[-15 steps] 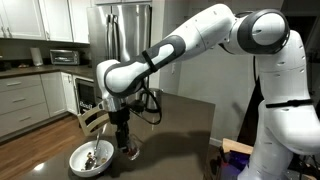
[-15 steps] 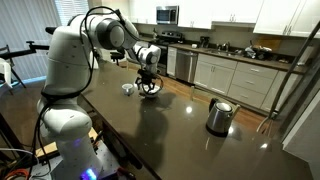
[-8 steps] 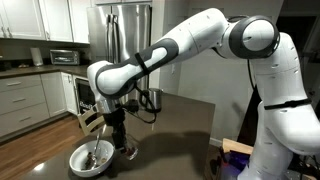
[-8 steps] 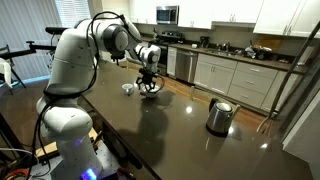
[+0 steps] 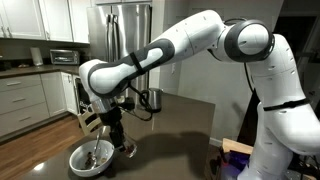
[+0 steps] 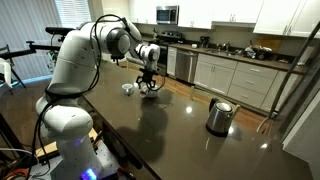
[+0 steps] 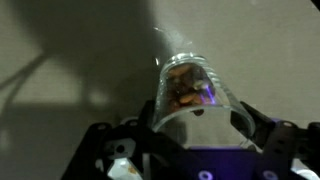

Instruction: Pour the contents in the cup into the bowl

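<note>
In the wrist view my gripper (image 7: 200, 122) is shut on the clear glass cup (image 7: 192, 100), which lies tilted away from the camera. The brown contents (image 7: 184, 88) sit near its far end. In both exterior views the gripper (image 5: 114, 134) (image 6: 148, 80) hangs low over the dark table, at the edge of the white bowl (image 5: 80, 160) (image 6: 152, 92). A metal spoon (image 5: 96, 151) rests in the bowl. The cup itself is visible in the first exterior view.
A shiny steel kettle (image 6: 219, 116) (image 5: 153, 99) stands farther along the dark table (image 6: 180, 135). A small pale object (image 5: 128, 150) (image 6: 128, 88) sits on the table beside the gripper, on the side away from the bowl. Kitchen cabinets line the walls.
The arm has swung slightly toward the bowl, carrying the gripper and cup closer over the bowl's edge. The bowl and kettle have not moved.
</note>
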